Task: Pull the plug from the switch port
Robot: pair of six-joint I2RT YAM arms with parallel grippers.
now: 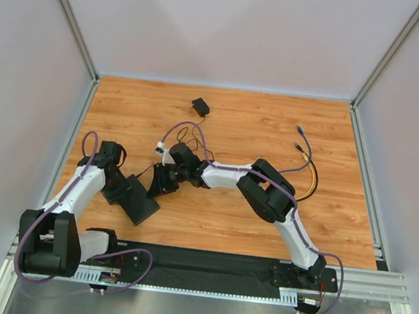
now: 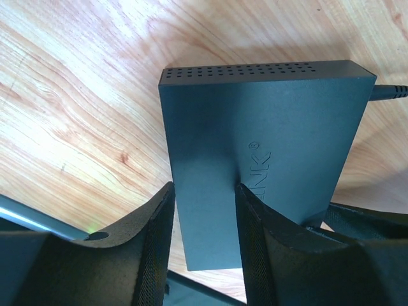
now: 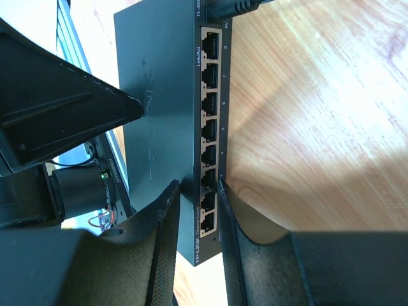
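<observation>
The switch (image 1: 139, 206) (image 2: 255, 115) (image 3: 159, 76) is a flat matte-black box near the left front of the wooden table. In the right wrist view its row of network ports (image 3: 210, 115) looks empty. A black plug (image 3: 233, 7) on a thin lead (image 2: 390, 91) sits in the socket at the far end of that edge. My right gripper (image 3: 199, 183) (image 1: 161, 182) is shut across the switch's thickness at the port edge. My left gripper (image 2: 203, 188) (image 1: 123, 187) stands open over the switch's opposite end, with one finger (image 3: 76, 115) touching the top face.
A small black adapter block (image 1: 200, 106) lies at the back, its lead running towards the switch. Loose yellow and blue network cables (image 1: 308, 170) lie at the right. Grey walls close in the table on three sides.
</observation>
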